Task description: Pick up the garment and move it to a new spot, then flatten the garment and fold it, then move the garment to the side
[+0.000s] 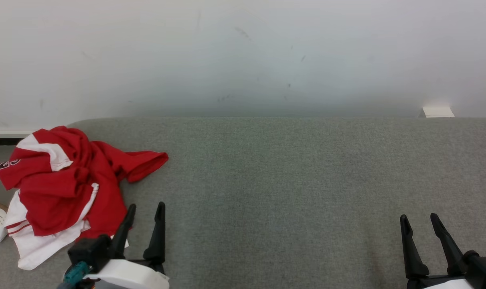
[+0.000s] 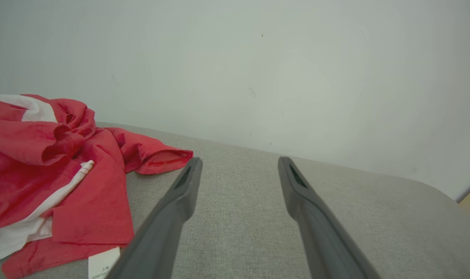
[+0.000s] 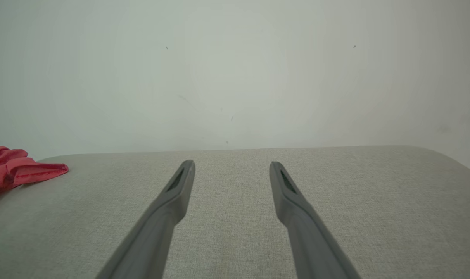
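The garment [image 1: 62,180] is a crumpled red and white heap with one sleeve thrown out to its right; it sits on the grey counter [image 1: 291,180], bunched up on itself, so no edge or corner lies flat enough to fold from; that, I judge, is why the first job is only to lift it and carry it out onto the bare cloth to its right, where there is room to spread it. My left fingers [image 1: 159,220] stand just beside the garment's near right edge, spread wide with nothing between them; in the left wrist view the red hem and a white label lie just beside my inner finger, apart from it as far as I can tell; I take it they are parked this close because this is the arm that can reach the heap. My right fingers [image 1: 438,226] are well apart from the garment, far off to its right over bare counter, also wide apart and holding nothing; I judge they wait there to take a second corner once the cloth is brought across. Nothing of the task is done yet.
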`<state>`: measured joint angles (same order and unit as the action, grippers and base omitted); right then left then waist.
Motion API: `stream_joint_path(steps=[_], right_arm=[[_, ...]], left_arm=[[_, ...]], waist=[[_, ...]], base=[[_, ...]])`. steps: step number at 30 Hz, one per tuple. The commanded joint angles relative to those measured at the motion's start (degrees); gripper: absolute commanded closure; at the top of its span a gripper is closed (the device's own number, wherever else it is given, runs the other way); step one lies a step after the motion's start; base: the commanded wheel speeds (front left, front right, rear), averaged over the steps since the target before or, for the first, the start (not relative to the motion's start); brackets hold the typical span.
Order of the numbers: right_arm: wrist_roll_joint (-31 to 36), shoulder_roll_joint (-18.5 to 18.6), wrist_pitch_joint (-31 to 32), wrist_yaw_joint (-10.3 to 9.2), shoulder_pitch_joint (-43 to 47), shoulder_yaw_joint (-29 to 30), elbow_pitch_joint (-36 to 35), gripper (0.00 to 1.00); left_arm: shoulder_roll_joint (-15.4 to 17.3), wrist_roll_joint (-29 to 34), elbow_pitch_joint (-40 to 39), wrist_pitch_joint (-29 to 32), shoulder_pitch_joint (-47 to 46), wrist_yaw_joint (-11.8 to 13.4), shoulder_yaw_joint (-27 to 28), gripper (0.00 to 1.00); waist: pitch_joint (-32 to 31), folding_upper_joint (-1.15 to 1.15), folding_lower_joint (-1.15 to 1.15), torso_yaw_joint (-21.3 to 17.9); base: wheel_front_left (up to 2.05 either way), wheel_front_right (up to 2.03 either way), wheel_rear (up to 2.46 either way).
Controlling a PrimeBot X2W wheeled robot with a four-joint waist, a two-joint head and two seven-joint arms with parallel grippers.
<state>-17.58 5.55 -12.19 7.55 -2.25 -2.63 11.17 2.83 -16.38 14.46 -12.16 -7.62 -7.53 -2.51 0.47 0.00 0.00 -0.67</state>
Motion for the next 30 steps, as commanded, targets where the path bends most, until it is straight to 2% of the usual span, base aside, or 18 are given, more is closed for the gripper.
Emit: stream_joint_path(steps=[1, 26, 30], right_arm=[[1.04, 0.17, -0.48, -0.09, 0.21, 0.1, -0.08, 0.0], [8.74, -0.3, -2.61, -0.12, 0.85, 0.76, 0.36, 0.0], [8.45, -0.32, -2.45, -0.12, 0.89, 0.85, 0.32, 0.0]], left_arm=[[0.2, 1.61, -0.03, -0.53, -0.31, 0.06, -0.06, 0.0], [0.16, 11.75, 1.51, -3.14, -0.83, 0.08, -0.45, 0.0], [0.16, 11.04, 1.51, -3.0, -0.71, 0.08, -0.2, 0.0]], waist=[[-0.01, 0.0, 0.0, 0.02], [-0.1, 0.0, 0.0, -0.04], [-0.13, 0.0, 0.0, 0.11]], base=[[0.0, 0.0, 0.0], [0.0, 0.0, 0.0], [0.0, 0.0, 0.0]])
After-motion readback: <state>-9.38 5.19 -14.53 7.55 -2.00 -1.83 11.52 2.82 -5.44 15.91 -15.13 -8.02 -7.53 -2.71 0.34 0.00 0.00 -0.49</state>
